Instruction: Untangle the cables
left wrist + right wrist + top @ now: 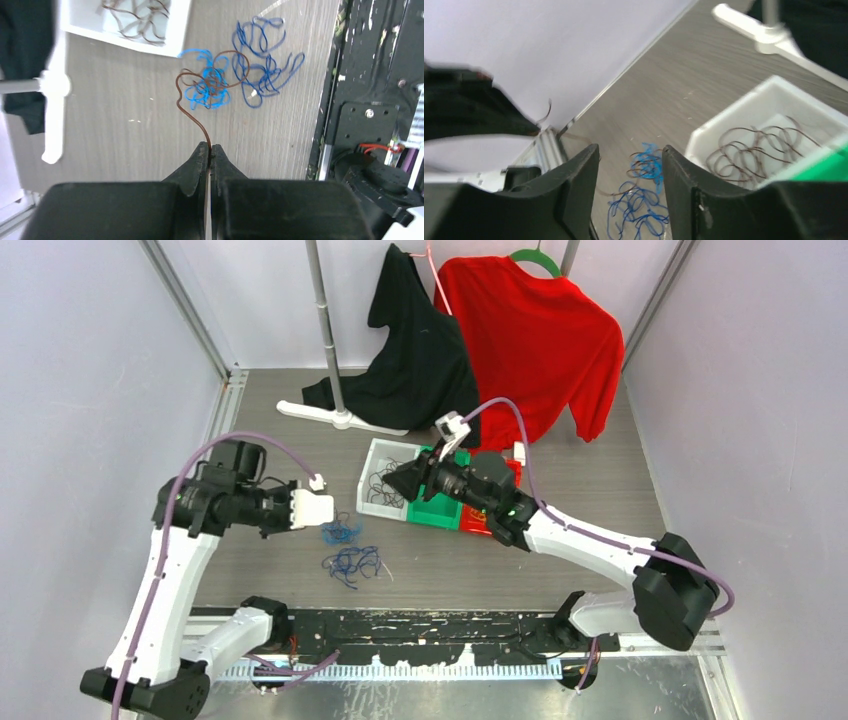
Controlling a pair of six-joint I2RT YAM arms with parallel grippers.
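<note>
A thin brown wire [202, 127] from the blue tangle [210, 89] at twelve o'clock is pinched by the left gripper [210, 150]; the right gripper [630, 154] is held agape, empty.

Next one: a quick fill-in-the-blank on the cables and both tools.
1. The left tool is ___ on the brown cable.
2. That cable loops through the light ___ tangle.
3. More brown cables lie in the ___ bin.
4. The right tool is ___ and empty.
Missing: shut; blue; white; open.

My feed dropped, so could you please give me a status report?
Left gripper shut on brown cable. Right gripper open, empty. Its far end looped in light-blue tangle.
</note>
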